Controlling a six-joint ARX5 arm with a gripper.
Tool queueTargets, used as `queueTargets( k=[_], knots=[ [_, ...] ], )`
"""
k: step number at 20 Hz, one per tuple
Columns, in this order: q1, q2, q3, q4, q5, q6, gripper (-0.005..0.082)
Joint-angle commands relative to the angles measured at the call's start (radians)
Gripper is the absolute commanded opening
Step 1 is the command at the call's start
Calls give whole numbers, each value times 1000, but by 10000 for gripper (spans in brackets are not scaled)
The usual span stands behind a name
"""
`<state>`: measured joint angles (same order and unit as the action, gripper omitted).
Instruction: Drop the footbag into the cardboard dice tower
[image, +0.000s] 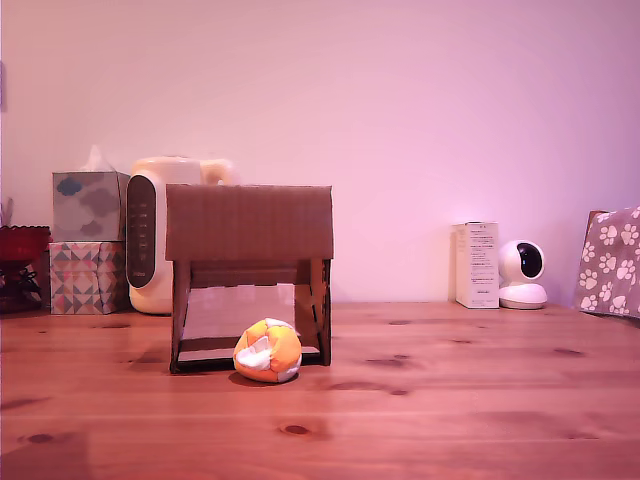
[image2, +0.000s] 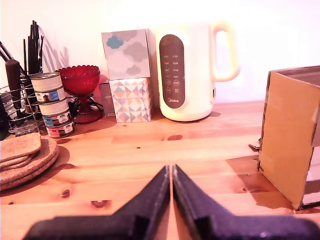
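My jaws are pressed together and hold nothing, well above the tabletop. The footbag lies at the front gap of the cardboard dice tower, touching its base, waiting for pickup.

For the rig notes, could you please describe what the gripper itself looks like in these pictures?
Only the wrist view shows the gripper. Its two fingers are matte black, wide at the base and tapering to narrow tips, giving a wedge-like outline. No markings, cables or pad inserts are visible on them. The rest of the arm is out of frame, and the exterior view shows none of it.
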<state>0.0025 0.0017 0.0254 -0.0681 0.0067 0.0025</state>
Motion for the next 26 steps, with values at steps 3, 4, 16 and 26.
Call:
queueTargets(
  k=[3, 4, 16, 26],
  knots=[
    [1, -2, -6, 5, 4, -3, -17],
    [1, -2, -6, 11, 5, -4, -17],
    [-1, 66, 179, 71, 246, -190, -19],
    [-216, 516, 298, 108, 441, -156, -19]
  ],
)
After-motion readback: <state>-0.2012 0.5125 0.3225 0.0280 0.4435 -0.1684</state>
